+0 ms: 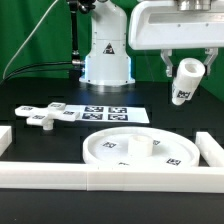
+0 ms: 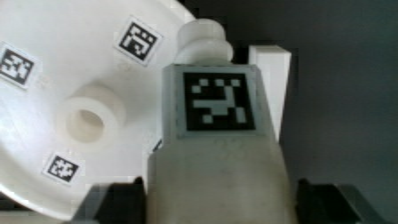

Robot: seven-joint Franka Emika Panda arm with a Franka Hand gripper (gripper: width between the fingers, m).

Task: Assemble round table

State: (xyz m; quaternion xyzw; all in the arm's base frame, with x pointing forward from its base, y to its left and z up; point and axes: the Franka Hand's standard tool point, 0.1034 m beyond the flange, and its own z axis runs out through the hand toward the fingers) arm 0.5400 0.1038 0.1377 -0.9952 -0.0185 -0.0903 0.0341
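Black table (image 1: 40, 145): claw (image 1: 186, 68) aloft, clamping tilted leg (image 1: 184, 85) above disc (image 1: 120, 160) edge.

The exterior view sits a little above the table (image 1: 60, 135), set back, facing the arm's base (image 1: 106, 55) across it. The wrist view looks down from very near. Both take in the leg (image 1: 186, 82) (image 2: 217, 150) and disc (image 1: 95, 150) (image 2: 71, 60).

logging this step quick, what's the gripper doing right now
gripper: closed, holding the short thick white plastic cylinder leg up off the table.
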